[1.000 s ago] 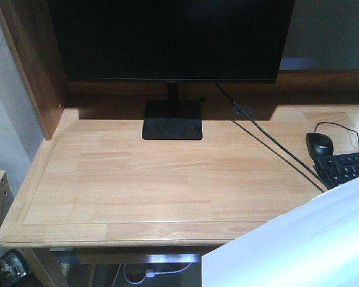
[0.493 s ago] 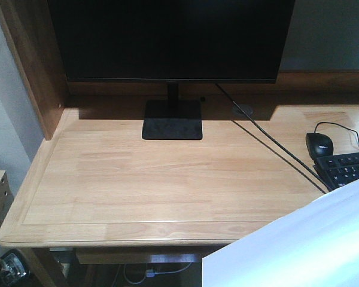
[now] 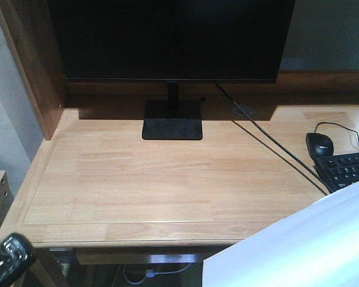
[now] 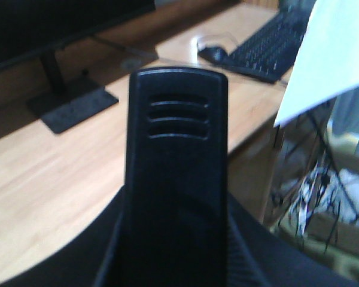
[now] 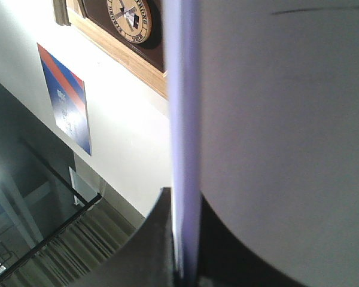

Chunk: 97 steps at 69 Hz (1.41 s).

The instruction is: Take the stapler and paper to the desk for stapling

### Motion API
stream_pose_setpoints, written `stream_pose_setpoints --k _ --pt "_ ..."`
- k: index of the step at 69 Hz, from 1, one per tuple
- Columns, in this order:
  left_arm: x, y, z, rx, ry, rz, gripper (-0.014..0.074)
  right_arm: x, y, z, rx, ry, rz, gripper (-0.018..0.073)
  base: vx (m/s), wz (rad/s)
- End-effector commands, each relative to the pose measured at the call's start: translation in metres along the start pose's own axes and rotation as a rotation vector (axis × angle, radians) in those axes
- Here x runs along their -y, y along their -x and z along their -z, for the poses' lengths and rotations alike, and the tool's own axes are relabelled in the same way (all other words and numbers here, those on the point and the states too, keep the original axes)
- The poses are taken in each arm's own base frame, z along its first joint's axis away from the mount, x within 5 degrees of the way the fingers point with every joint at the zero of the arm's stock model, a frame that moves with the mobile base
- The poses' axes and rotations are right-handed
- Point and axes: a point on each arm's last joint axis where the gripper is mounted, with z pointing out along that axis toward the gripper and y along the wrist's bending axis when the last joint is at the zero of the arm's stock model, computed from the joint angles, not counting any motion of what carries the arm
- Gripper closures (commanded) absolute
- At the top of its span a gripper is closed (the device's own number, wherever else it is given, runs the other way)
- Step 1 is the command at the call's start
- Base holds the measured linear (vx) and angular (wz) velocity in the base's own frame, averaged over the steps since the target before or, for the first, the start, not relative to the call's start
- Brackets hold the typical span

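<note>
fig. carry phase, both items in the air. the left gripper is closed around the stapler, whose black ribbed end points toward the monitor stand. it hangs well in front of the stand and far to its left, about at the front corner of the desk. the right gripper pinches the paper by one edge (seen edge-on in the right wrist view). the sheets hang in front and to the right of the stand, hiding part of the keyboard. neither item rests on the desk yet. risks, as judged: the sheets, held at one edge only, may droop and catch the desk's front rim, or sweep the keyboard and the mouse right of the stand when lowered. the stapler may twist or slip if the grip is shallow. the wood directly in front of the stand looks the safer landing zone.
</note>
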Motion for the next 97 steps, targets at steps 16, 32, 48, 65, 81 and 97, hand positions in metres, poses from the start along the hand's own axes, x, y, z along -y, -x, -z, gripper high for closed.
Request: stream_pose_setpoints --k 16,32,48,65,81,97 --pt "-0.017 0.042 -0.021 0.169 0.062 0.071 0.0603 -0.014 0.007 -0.001 0.04 0.088 0.015 0.0562 0.0 0.0" --pt "-0.037 0.072 -0.075 0.017 0.056 0.109 0.0603 -0.014 0.007 -0.001 0.04 0.088 0.015 0.0562 0.0 0.0" --pt "-0.057 0.091 -0.135 -0.124 0.033 0.041 0.0603 -0.014 0.007 -0.001 0.04 0.087 0.015 0.0562 0.0 0.0" --pt "-0.073 0.093 -0.188 -0.233 -0.006 -0.037 0.0603 -0.014 0.007 -0.001 0.04 0.087 0.015 0.0562 0.0 0.0" --pt "-0.076 0.089 -0.227 -0.309 -0.141 -0.196 0.0603 -0.014 0.007 -0.001 0.04 0.087 0.015 0.0562 0.0 0.0" --pt "-0.088 0.075 -0.276 -0.398 -0.204 -0.24 0.0603 -0.014 0.007 -0.001 0.04 0.087 0.015 0.0562 0.0 0.0"
